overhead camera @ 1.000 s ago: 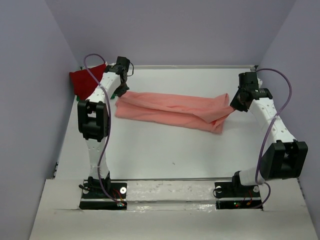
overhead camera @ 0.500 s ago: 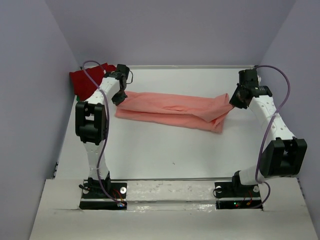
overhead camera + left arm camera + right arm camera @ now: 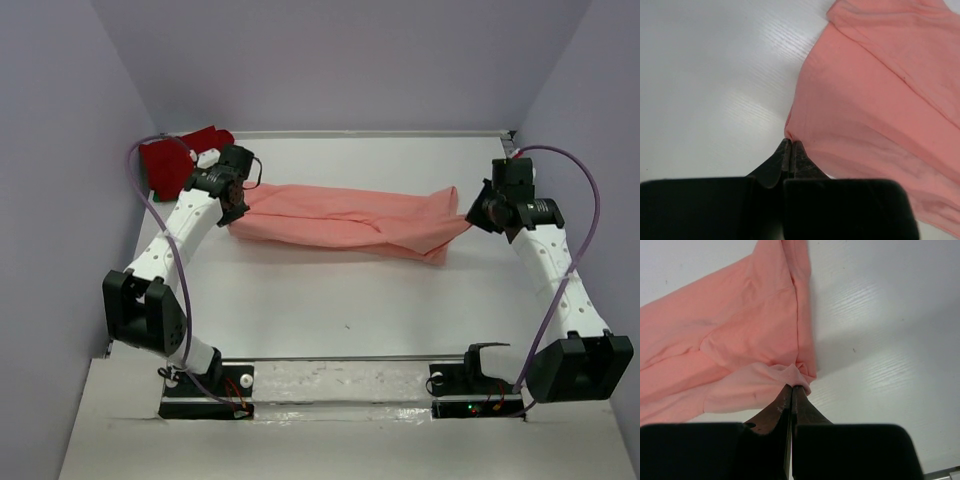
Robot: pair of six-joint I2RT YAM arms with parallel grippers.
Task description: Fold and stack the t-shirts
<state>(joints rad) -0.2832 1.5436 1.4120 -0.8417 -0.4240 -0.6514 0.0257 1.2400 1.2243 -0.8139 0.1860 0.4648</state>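
- The salmon-pink t-shirt (image 3: 345, 222) lies across the far half of the worktop (image 3: 330, 310). It is drawn out into a long, narrow band running from left to right, with folds and creases along its length.
- Its right end lifts a little off the surface toward the right tool, and a doubled layer sags just below that end.
- The left tool (image 3: 238, 200) is pressed together on the shirt's left edge. In the left wrist view its fingertips (image 3: 785, 151) meet with a small corner of pink cloth nipped between them.
- The right tool (image 3: 478, 208) is also pressed together. Its wrist view shows it pinching a gathered wad of the shirt's right end.
- The dark red t-shirt (image 3: 175, 160) sits crumpled in the far-left corner of the worktop, against the wall and close behind the left tool.
- Both arms reach forward from their bases at the near edge, each with its elbow swung outward to its own side.
- Pale lilac walls (image 3: 340, 60) close in the worktop on three sides.
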